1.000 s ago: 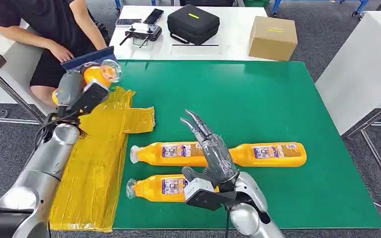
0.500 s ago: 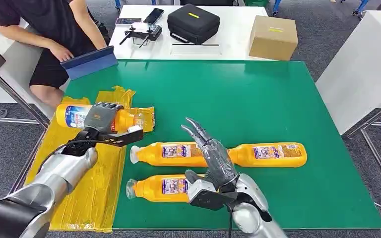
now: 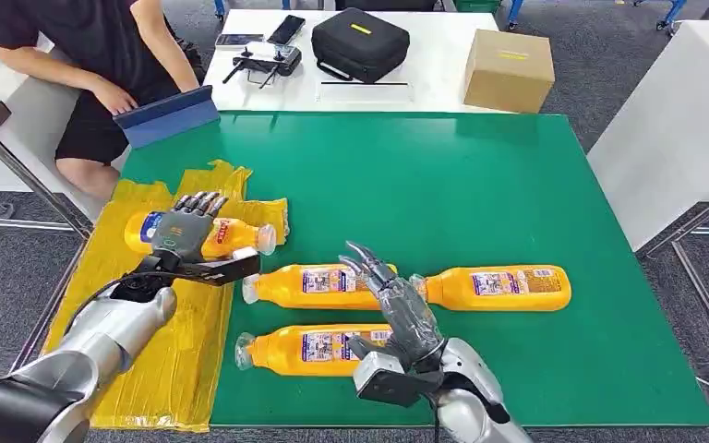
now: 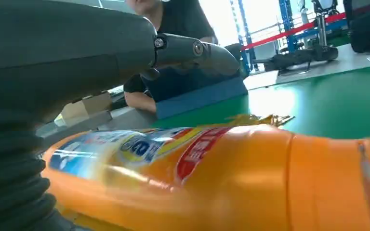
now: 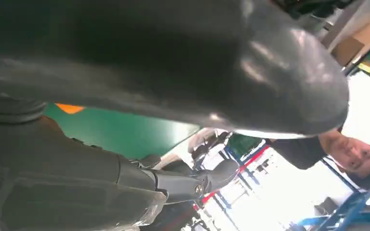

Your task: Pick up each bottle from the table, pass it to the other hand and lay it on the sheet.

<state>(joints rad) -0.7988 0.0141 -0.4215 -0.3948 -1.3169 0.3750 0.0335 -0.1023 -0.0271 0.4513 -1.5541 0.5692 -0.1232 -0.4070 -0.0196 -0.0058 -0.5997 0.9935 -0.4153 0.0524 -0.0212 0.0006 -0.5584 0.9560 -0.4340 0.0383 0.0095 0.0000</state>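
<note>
Head view, from the left: a yellow sheet [image 3: 162,341] lies along the left side of the green table [image 3: 517,185], and on its far part lies an orange bottle [image 3: 231,236] on its side, cap pointing right. The left hand [image 3: 185,233] rests over the bottle's middle, fingers opened and stretched out straight past its far side. The left wrist view has that same bottle [image 4: 221,178] close beneath the thick grey thumb [image 4: 192,50]. To the right, on the bare green mat, three more bottles lie on their sides: one [image 3: 309,285] just right of the sheet, another [image 3: 503,287] in line with it farther right, and a third [image 3: 300,349] nearer the robot. The right hand [image 3: 397,309] hovers over the gap between these bottles, fingers apart and holding nothing. At the far left a person [image 3: 83,46] sits beside a blue tablet [image 3: 166,115]. On the white table beyond are a black case [image 3: 360,41] and a cardboard box [image 3: 508,69].
</note>
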